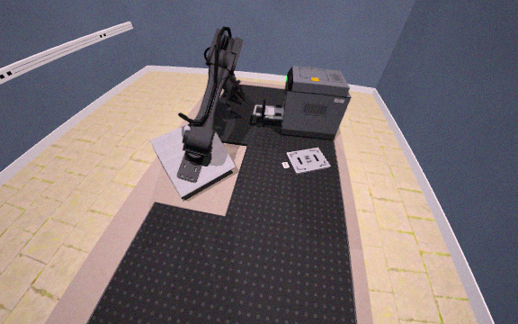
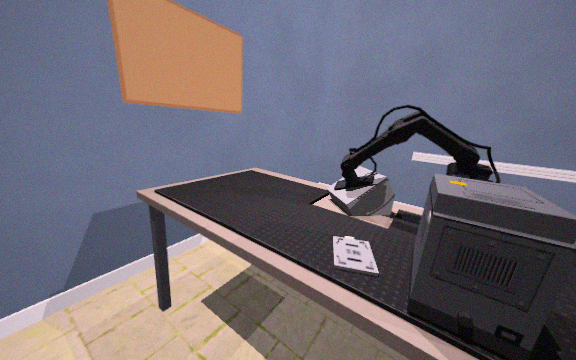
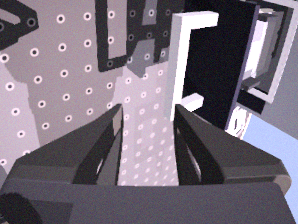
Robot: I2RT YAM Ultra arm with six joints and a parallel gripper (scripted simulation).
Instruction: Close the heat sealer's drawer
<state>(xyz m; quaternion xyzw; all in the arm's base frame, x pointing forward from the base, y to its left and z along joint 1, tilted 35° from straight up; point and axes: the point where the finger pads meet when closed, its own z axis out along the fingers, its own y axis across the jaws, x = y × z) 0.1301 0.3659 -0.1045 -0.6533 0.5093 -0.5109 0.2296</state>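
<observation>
The grey heat sealer [image 1: 315, 123] [image 2: 433, 280] stands upright at the mat's far end. Its light [image 1: 287, 78] is green. The drawer [image 1: 273, 112] sticks out of its front. In the wrist view the drawer's dark front panel [image 3: 215, 65] carries a white bar handle [image 3: 177, 65]. Behind the panel, a pale outlined frame [image 3: 284, 57] and a white surface [image 3: 257, 42] show only in part; I cannot tell whether the sheet is centred. My gripper [image 3: 148, 113] is partly open, with nothing between its fingers. The handle's lower end appears beside the right fingertip; contact is unclear.
A white marked plate [image 1: 303, 167] [image 2: 363, 266] lies on the dark mat [image 1: 259, 252] [image 2: 248, 210] near the sealer, with a small white tag [image 1: 285, 165] beside it. The arm's pale base block [image 1: 169, 155] stands across from it.
</observation>
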